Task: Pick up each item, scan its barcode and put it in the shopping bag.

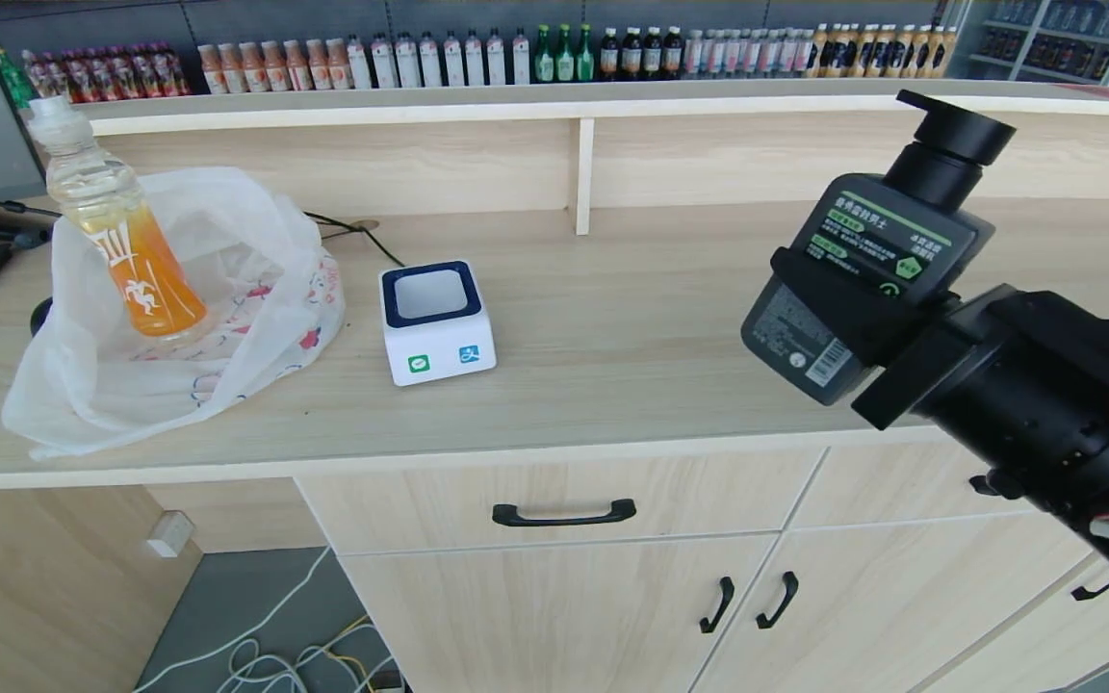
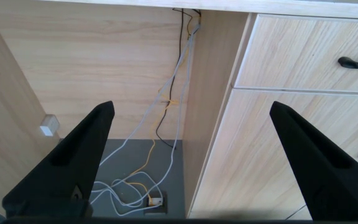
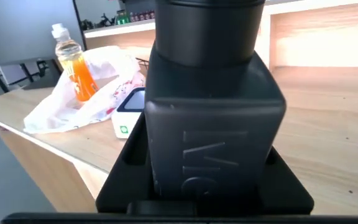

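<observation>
The desk (image 1: pixel 631 327) spreads wide, pale wood-grain laminate, smooth and matte, with a raised back ledge and an upright divider. Beneath it are drawer and cupboard fronts (image 1: pixel 554 587) in the same grain, with curved black handles. Behind the ledge, a long shelf row of drinks (image 1: pixel 554 58) runs across the room.

On the desk's left end sits the shopping bag (image 1: pixel 256 289): thin, crinkled, milky plastic with a small printed pattern, mouth slumped open. Standing tilted inside it is a clear drink bottle (image 1: pixel 126 241), orange label, white cap.

Over at the right, raised above the desk's front edge, is the pump bottle (image 1: pixel 877 250): dark grey, square-shouldered, with a black pump head, leaning with its top away from the robot. The right pincer (image 1: pixel 843 313) is clamped on its body, one black finger across the labelled face, with a barcode sticker (image 1: pixel 832 361) at the lower corner. It is well apart from the bag.

Between them stands the scanner (image 1: pixel 436 322), a small white cube with a dark blue rim around a grey top window; nothing stands between it and the held bottle.

The left pincer (image 2: pixel 190 124) hangs below desk level, jaws spread wide, holding nothing, with loose cables (image 2: pixel 135 180) on the floor past it.
</observation>
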